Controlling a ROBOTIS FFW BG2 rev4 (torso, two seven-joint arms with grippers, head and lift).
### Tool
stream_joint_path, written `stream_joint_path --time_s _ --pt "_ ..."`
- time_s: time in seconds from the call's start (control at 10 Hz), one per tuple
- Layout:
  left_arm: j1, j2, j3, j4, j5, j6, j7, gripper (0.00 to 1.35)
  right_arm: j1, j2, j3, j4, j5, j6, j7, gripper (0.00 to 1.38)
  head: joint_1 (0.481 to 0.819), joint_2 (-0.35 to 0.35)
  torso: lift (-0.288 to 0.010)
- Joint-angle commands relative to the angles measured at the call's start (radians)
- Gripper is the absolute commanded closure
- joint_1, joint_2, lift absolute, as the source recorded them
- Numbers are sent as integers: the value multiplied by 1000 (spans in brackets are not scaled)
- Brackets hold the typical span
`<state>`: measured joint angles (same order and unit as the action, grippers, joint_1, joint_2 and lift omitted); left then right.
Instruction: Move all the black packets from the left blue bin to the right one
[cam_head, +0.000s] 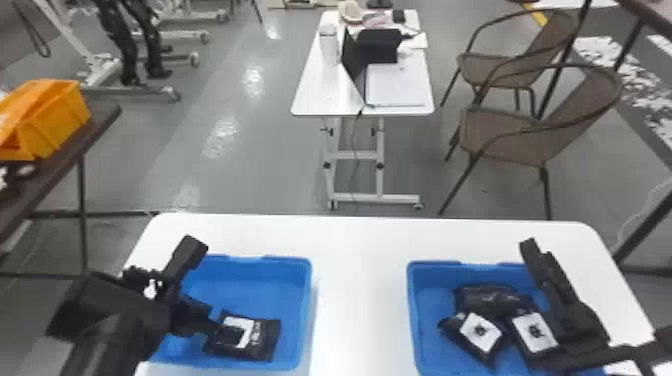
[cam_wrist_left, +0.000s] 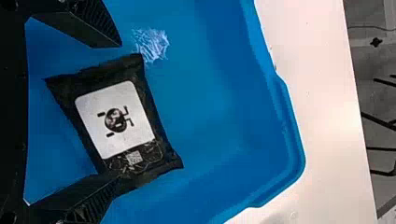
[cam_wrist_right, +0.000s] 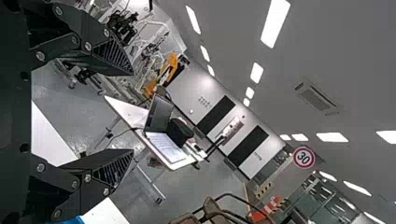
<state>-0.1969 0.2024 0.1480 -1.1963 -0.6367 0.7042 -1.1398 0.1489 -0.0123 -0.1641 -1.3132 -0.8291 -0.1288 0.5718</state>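
Closest to my head camera is the left arm (cam_head: 112, 320), reaching in over the left blue bin (cam_head: 255, 280), with its gripper (cam_head: 220, 327) low above the one black packet (cam_head: 267, 332) I can see in there. Looking through the left wrist camera, I have that gripper's fingers spread apart, one on either side of the packet; one fingertip overlaps the packet's edge in my view, and I can't tell whether it touches. The packet lies on the bin's floor, its white label facing up. Over on my right, the right gripper (cam_head: 542, 270) is above the right blue bin (cam_head: 422, 280), fingers well apart and nothing between them. Inside that bin I count three packets: two with white labels, (cam_head: 480, 332) and (cam_head: 535, 330), side by side, and a dark one (cam_head: 487, 297) just behind them, partly covered by the labelled pair. Both bins sit on the white surface (cam_head: 362, 295), a bare strip between them. Farther off, I see a laptop (cam_head: 395, 87) open on a wheeled table (cam_head: 312, 97), brown chairs (cam_head: 525, 130) to the right, and an orange crate (cam_head: 55, 120) off to the left.
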Motion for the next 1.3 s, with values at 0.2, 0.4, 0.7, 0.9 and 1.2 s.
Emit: stream_joint_path --time_s 0.2,0.4,0.7,0.9,1.2 --pt "-72 -15 -59 167 8 -34 17 -2 0 13 0 11 -15 3 6 473 695 40 0" --pt "-96 -14 -71 236 9 -63 23 -2 0 13 0 12 -19 5 8 473 695 29 0" --pt "-91 -6 -73 236 34 -55 34 249 -3 13 2 17 -24 14 16 473 695 30 0" --pt "-90 0 -85 235 37 -64 20 981 -3 13 3 19 -25 17 17 473 695 31 0" --pt "-24 -1 -50 98 22 -68 -6 1233 -3 13 14 23 -35 21 17 473 695 31 0"
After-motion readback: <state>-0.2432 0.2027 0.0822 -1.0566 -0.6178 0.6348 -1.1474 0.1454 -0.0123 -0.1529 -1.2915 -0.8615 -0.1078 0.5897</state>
